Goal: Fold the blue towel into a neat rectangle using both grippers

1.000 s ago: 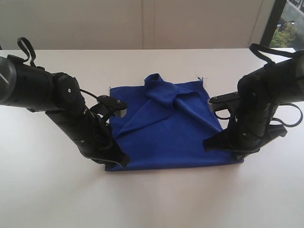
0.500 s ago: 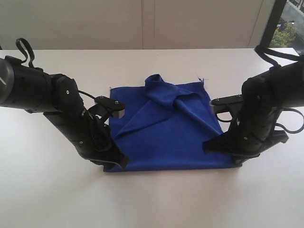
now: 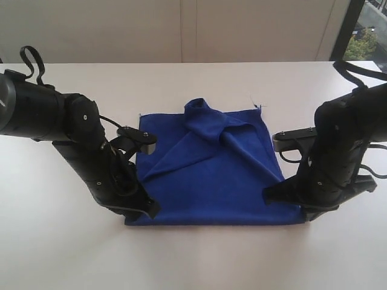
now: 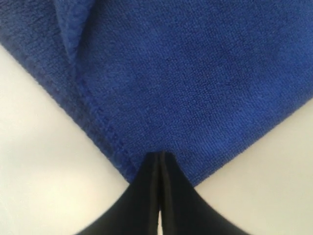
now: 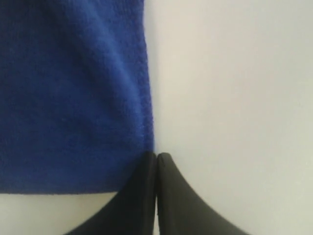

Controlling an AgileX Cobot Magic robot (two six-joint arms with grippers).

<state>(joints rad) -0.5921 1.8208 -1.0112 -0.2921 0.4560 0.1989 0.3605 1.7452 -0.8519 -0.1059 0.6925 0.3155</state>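
Note:
The blue towel (image 3: 211, 181) lies on the white table (image 3: 199, 260), roughly square, with a bunched diagonal fold (image 3: 204, 118) at its far middle. My left gripper (image 3: 142, 212) is shut on the towel's near left corner, and in the left wrist view the closed jaws (image 4: 160, 155) sit on the cloth (image 4: 186, 83) at the corner's point. My right gripper (image 3: 302, 212) is shut at the near right corner. In the right wrist view its tips (image 5: 156, 155) meet right where the towel's (image 5: 73, 98) side edge ends.
Bare white tabletop (image 3: 54, 254) surrounds the towel on all sides. A pale wall (image 3: 181, 30) rises behind the table's far edge, with a window (image 3: 369, 30) at the far right. A loose thread (image 3: 254, 99) sticks out at the towel's far right corner.
Both grippers have moved toward the near side of the table, and the whole towel has slid that way with them. The bunched fold keeps its shape.

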